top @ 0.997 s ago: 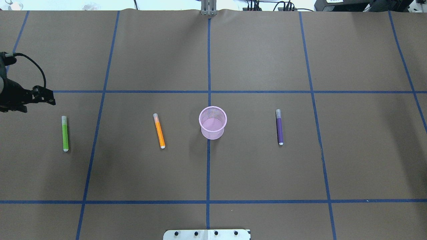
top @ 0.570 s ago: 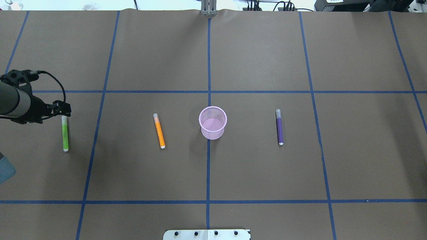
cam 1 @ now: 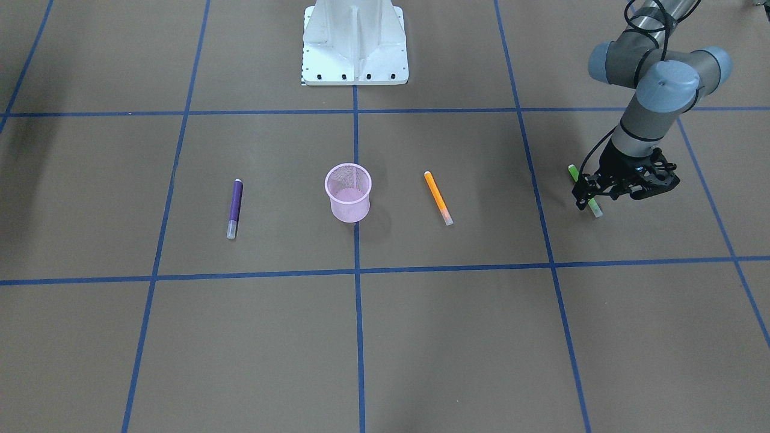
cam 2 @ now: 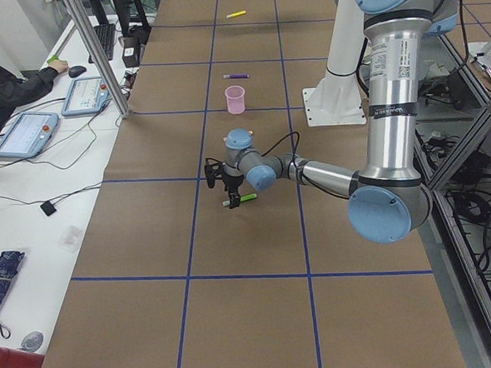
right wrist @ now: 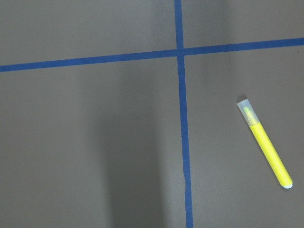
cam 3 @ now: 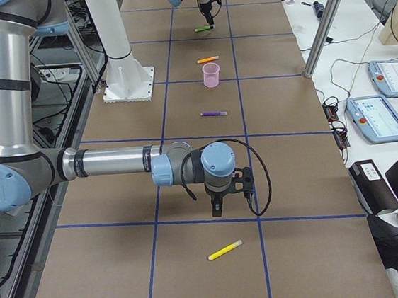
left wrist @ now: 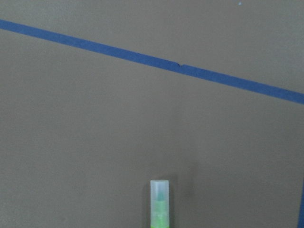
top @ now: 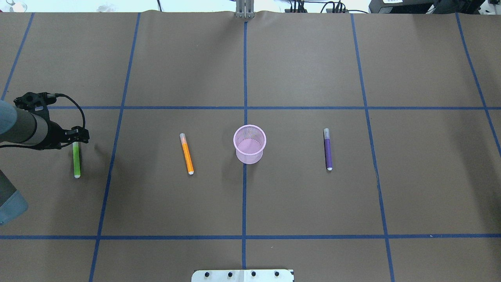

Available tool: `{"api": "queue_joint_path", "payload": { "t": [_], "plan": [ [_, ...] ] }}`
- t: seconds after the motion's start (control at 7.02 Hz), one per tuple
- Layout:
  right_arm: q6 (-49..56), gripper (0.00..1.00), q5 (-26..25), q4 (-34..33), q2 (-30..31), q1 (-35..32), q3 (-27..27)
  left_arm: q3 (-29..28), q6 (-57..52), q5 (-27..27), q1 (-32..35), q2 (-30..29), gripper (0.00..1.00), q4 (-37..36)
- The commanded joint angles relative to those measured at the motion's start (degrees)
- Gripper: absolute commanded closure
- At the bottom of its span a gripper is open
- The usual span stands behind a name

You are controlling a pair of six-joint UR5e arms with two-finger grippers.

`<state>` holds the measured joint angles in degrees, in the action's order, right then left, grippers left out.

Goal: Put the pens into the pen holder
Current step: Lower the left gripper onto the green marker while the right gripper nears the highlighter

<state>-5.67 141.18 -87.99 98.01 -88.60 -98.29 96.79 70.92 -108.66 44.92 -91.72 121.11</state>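
Left gripper (top: 81, 135) hangs over the cap end of the green pen (top: 76, 160); it is open. Right gripper (cam 3: 218, 207) hovers near a yellow pen (right wrist: 266, 145), open too. Brown worktop (top: 313, 196) carries the pen holder (top: 249, 158) upright at centre. Orange pen (top: 187, 154) lies flat on the holder's left, purple pen (top: 328, 150) on its right, both apart from it.

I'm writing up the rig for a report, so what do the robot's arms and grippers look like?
The left arm and right arm are silver-grey metal tubes with pale blue rounded joint caps. The left gripper and right gripper are black and blocky, each with a black cable looping off the wrist. Small dark print rings the left arm's big tube.
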Motion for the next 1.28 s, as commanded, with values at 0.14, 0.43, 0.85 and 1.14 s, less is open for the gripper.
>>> {"api": "queue_joint_path", "payload": {
  "t": [0.14, 0.43, 0.85, 1.14],
  "plan": [
    [-0.04, 0.01, -0.03, 0.89, -0.1, -0.08, 0.12, -0.64, -0.26, -0.06, -0.27, -0.3, 0.37, 0.18],
    [-0.04, 0.01, -0.12, 0.89, -0.19, 0.0, 0.12, -0.64, -0.26, -0.06, -0.62, -0.21, 0.52, 0.0],
    [-0.13, 0.01, -0.12, 0.8, -0.28, 0.0, 0.2, -0.64, -0.26, -0.06, -0.62, -0.13, 0.86, -0.08],
    [-0.04, 0.01, -0.21, 0.8, -0.37, -0.08, 0.2, 0.32, -0.52, -0.41, -0.53, 0.22, 1.0, -0.17]
  ]
}}
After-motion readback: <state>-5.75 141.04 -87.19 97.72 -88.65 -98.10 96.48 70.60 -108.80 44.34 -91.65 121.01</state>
